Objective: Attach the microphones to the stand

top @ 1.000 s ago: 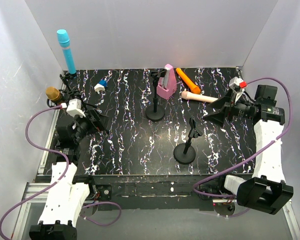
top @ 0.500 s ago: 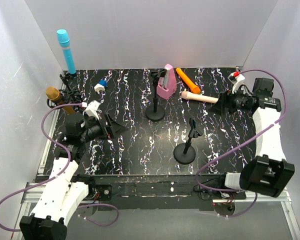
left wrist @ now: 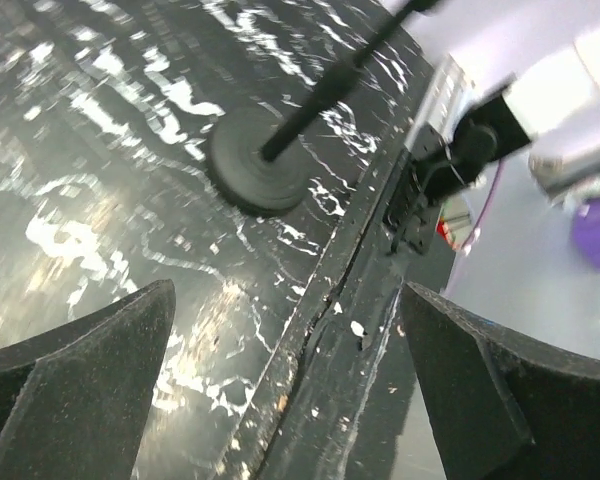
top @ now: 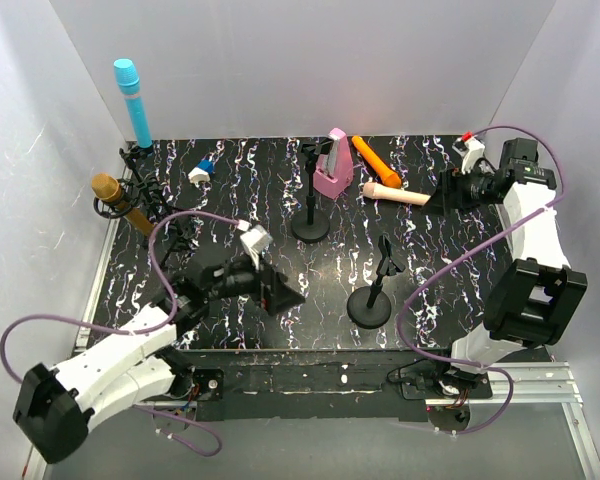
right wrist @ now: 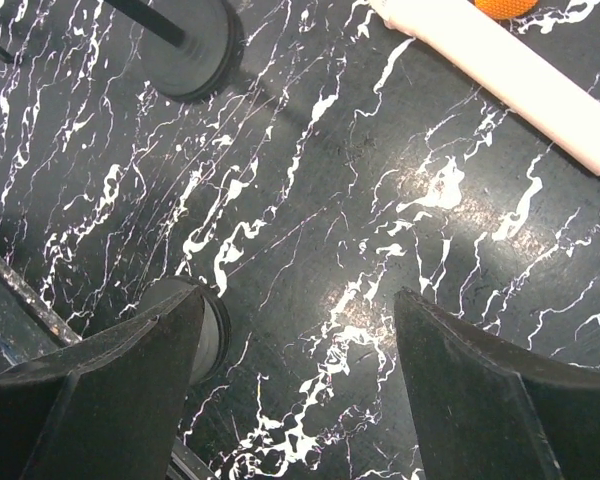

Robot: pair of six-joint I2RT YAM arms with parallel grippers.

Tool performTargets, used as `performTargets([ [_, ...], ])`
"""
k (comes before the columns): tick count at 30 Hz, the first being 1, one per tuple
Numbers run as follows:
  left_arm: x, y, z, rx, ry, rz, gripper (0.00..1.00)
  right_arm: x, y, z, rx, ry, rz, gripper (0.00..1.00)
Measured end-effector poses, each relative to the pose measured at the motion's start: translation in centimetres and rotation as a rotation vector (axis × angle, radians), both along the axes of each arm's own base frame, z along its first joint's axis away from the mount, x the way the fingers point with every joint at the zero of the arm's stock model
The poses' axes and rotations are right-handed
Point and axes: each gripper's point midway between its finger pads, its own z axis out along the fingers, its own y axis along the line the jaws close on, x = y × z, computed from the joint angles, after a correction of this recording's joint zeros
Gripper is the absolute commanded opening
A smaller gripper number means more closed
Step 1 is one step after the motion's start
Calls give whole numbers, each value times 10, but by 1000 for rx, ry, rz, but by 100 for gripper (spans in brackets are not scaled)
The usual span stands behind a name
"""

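Swinging left arm: it has let go of the gold microphone (top: 115, 195), which now sits in its clip at the left edge, and it has come over to the front middle of the table (top: 250, 190).
Left gripper (top: 280, 291): fingers spread wide with nothing between them. The near empty stand (top: 372, 298) is just ahead of it.
Right gripper (top: 443, 197): fingers apart and holding nothing. It has pulled back toward the far right side.
Pale pink microphone (top: 395, 193): lying flat on the table, close to the right fingers but not touched.
Orange microphone (top: 370, 155): lying flat at the back, just beside the pink metronome (top: 330, 165), with its end near the pale pink one.
Blue microphone (top: 132, 100): standing up in its holder at the far left corner.
Tall empty stand (top: 310, 205): in the middle, with nothing in its clip.
What this means: two are up and two are left to do. I think the right arm is lining up to grab the pale pink one, and the left arm is getting near the free stands to help.
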Motion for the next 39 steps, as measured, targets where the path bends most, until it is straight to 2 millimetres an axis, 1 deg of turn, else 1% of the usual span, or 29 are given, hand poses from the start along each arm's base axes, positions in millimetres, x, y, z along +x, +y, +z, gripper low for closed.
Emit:
performTargets([
  [4,-22,-42,-2,-14,-237,-195,95,0,4,1,25,-7,23,84],
  [6,-28,-60,-10,-5,-329,-269,95,1,7,0,47,-8,34,84],
  [7,-28,-70,-17,10,-371,-306,95,1,9,-2,62,-9,41,84],
  [9,-23,-85,-31,48,-415,-347,96,-3,14,-9,95,4,52,84],
  [11,-14,-101,-40,73,-458,-372,97,-10,19,-22,124,29,62,84],
  [15,6,-134,-45,70,-548,-392,98,-33,29,-45,179,82,72,84],
  [18,21,-157,-49,56,-588,-394,97,-49,38,-49,224,84,90,84],
  [20,27,-169,-52,45,-599,-393,96,-54,42,-45,246,66,103,84],
  [22,31,-179,-53,31,-606,-391,94,-54,45,-37,261,30,118,84],
  [25,32,-191,-49,-1,-606,-389,87,-53,47,-26,280,-20,136,84],
  [31,21,-204,-28,-90,-582,-376,75,-54,44,-21,319,-44,136,84],
  [32,18,-206,-26,-102,-578,-374,72,-53,43,-20,323,-48,136,84],
  [34,14,-209,-22,-120,-568,-368,63,-53,42,-19,331,-55,139,84],
  [39,10,-213,-18,-136,-548,-351,47,-53,42,-18,334,-65,146,84],
])
